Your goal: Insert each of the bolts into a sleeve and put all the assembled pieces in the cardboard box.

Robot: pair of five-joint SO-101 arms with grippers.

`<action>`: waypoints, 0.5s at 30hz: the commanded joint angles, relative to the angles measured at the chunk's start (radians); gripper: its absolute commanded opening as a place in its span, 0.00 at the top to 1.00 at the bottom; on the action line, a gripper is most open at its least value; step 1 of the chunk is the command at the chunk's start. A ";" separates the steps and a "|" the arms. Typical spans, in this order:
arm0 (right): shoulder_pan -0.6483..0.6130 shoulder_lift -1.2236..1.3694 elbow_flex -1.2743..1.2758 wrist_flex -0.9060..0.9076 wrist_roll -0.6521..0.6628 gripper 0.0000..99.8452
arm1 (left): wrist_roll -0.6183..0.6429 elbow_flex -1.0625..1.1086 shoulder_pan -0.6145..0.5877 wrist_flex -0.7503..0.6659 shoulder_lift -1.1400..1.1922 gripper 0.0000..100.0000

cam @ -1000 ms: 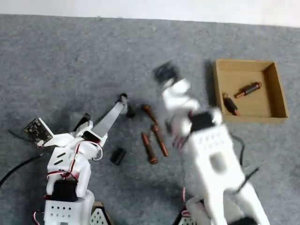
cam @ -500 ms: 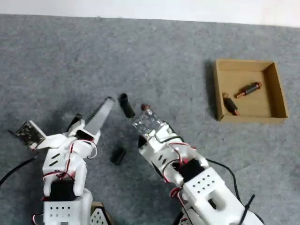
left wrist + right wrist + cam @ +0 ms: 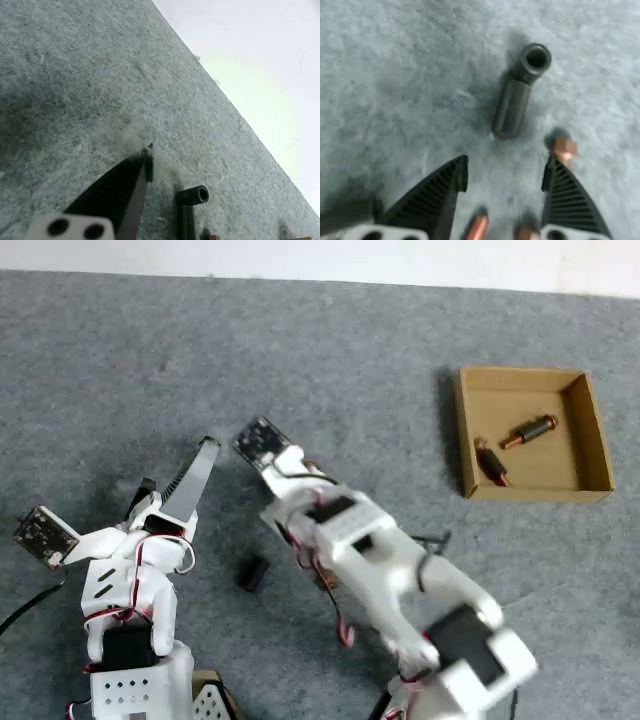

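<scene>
The right gripper (image 3: 506, 162), jaws spread wide and empty, hangs just short of a black cylindrical metal sleeve (image 3: 520, 92) lying on the grey felt-covered counter (image 3: 150, 350), with a copper-coloured bolt (image 3: 563, 148) just beside it. The left gripper (image 3: 172, 470), also spread and holding nothing, is near the same sleeve. A second black sleeve (image 3: 253, 573) lies between the arms. Two assembled pieces (image 3: 527, 430) sit in the open brown cardboard box (image 3: 525, 372), well apart from both arms.
</scene>
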 commanded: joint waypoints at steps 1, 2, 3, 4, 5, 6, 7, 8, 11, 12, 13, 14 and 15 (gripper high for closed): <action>-0.008 0.114 -0.160 -0.024 -0.009 0.78 | 0.009 -0.008 -0.015 -0.023 -0.008 0.38; -0.008 0.142 -0.188 -0.024 -0.009 0.78 | 0.009 -0.008 -0.015 -0.023 -0.008 0.38; -0.008 0.166 -0.211 -0.024 -0.009 0.78 | 0.009 -0.008 -0.013 -0.023 -0.008 0.38; -0.008 0.186 -0.232 -0.024 -0.009 0.78 | 0.009 -0.008 -0.013 -0.023 -0.008 0.38; -0.008 0.203 -0.252 -0.024 -0.009 0.78 | 0.009 -0.007 -0.013 -0.023 -0.008 0.38; -0.008 0.217 -0.271 -0.024 -0.009 0.78 | 0.009 -0.007 -0.012 -0.023 -0.008 0.38; -0.008 0.228 -0.286 -0.024 -0.009 0.78 | 0.009 -0.007 -0.012 -0.023 -0.008 0.38; -0.008 0.239 -0.303 -0.024 -0.009 0.78 | 0.009 -0.007 -0.012 -0.023 -0.008 0.38; -0.008 0.269 -0.354 -0.024 -0.009 0.78 | 0.009 -0.008 -0.012 -0.023 -0.008 0.38; -0.008 0.285 -0.372 -0.024 -0.009 0.78 | 0.009 -0.008 -0.012 -0.023 -0.008 0.38; -0.008 0.302 -0.395 -0.024 -0.009 0.78 | 0.009 -0.008 -0.012 -0.023 -0.008 0.38; -0.007 0.323 -0.420 -0.024 -0.009 0.78 | 0.008 -0.008 -0.012 -0.023 -0.008 0.38; -0.005 0.346 -0.444 -0.024 -0.009 0.78 | 0.008 -0.008 -0.012 -0.023 -0.008 0.38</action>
